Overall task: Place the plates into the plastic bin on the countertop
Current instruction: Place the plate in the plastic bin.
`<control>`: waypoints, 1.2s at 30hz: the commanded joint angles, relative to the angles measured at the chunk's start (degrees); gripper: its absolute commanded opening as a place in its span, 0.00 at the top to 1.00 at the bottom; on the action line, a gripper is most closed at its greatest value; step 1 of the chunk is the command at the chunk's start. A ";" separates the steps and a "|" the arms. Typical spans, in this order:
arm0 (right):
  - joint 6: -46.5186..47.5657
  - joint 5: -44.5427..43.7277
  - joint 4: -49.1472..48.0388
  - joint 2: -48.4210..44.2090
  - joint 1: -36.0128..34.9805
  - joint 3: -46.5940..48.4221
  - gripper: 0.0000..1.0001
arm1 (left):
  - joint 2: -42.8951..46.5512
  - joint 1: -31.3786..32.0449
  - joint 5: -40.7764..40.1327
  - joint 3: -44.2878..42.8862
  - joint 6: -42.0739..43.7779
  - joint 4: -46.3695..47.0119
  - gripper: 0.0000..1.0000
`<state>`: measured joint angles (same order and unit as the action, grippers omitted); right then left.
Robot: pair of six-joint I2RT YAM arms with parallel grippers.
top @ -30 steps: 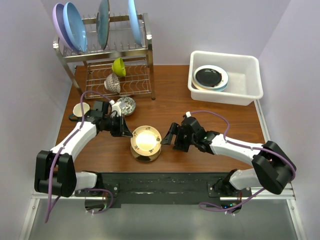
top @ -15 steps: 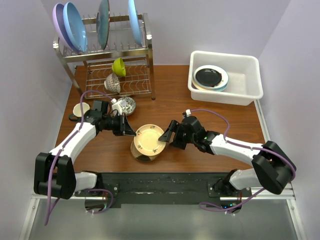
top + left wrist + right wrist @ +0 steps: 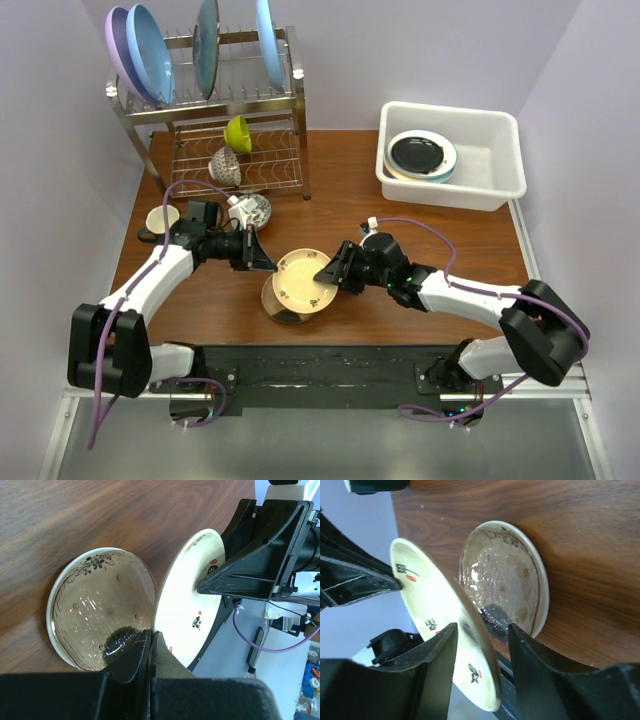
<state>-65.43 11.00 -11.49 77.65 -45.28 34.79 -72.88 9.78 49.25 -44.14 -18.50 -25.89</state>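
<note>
Near centre, the left fingers (image 3: 266, 263), pressed together, prop the nine-o'clock rim of the spotted plate (image 3: 303, 282), tilting it off the gold-tan plate (image 3: 95, 605). That lets the right fingers (image 3: 328, 272), spread, straddle its three-o'clock rim, probably to grip it. The plastic bin (image 3: 452, 196) sits at one o'clock on the table (image 3: 350, 200).

The left arm (image 3: 160, 273) and the right arm (image 3: 470, 295) were built of smooth white links joined by rounded black housings. A thin purple cable (image 3: 98, 405) was run along each arm and trailed off below the bases. Both arms were bolted to a long black base plate (image 3: 320, 368). The left gripper (image 3: 268, 265) and the right gripper (image 3: 325, 272) were made of matte black plastic with angular, wedge-shaped bodies. The fingers (image 3: 436, 666) were seen as broad, flat and dark, narrowed toward the tips.
</note>
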 commanded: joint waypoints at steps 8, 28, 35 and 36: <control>-0.58 3.50 -7.06 2.51 -0.69 0.02 1.00 | -0.16 0.59 3.22 0.46 -1.10 2.69 1.00; 1.09 1.92 -2.49 0.31 -0.95 0.46 1.00 | 1.16 0.59 -0.74 -0.86 0.48 0.84 0.00; 3.28 -0.45 2.51 -1.44 -0.95 1.77 1.00 | 2.74 0.50 -6.43 -2.27 0.92 -0.83 0.00; 3.64 -0.89 3.48 -1.71 -0.95 2.04 1.00 | 3.27 0.50 -7.32 -2.61 1.18 -1.09 0.00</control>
<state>-64.03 12.58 -10.48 78.65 -45.87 34.63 -72.40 10.26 45.69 -43.70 -18.44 -26.11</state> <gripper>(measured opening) 0.114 0.997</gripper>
